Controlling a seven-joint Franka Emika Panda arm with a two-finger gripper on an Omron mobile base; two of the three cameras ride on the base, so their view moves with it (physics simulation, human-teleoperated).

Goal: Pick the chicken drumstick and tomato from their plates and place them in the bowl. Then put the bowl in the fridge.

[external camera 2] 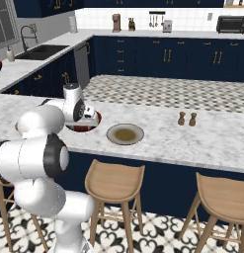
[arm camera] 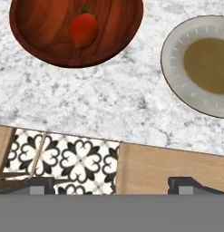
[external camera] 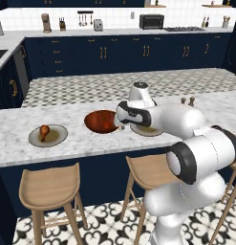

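Note:
The red tomato (arm camera: 83,28) lies inside the reddish-brown wooden bowl (arm camera: 41,27) on the marble counter. My gripper (arm camera: 113,185) hovers open and empty above the counter's front edge, between the bowl (external camera: 98,122) and the bare plate (arm camera: 174,68) to its right. Its fingertips (arm camera: 41,183) stand wide apart. On the left plate (external camera: 33,139) rests the golden-brown chicken drumstick (external camera: 44,130), well left of the hand. The arm partly covers the bowl (external camera 2: 83,128) in the right base view. The fridge is out of view.
Wooden stools (external camera: 50,186) stand under the counter's front edge, one (arm camera: 168,167) right below the hand. Salt and pepper shakers (external camera 2: 187,119) sit on the counter to the right. Navy cabinets line the back wall.

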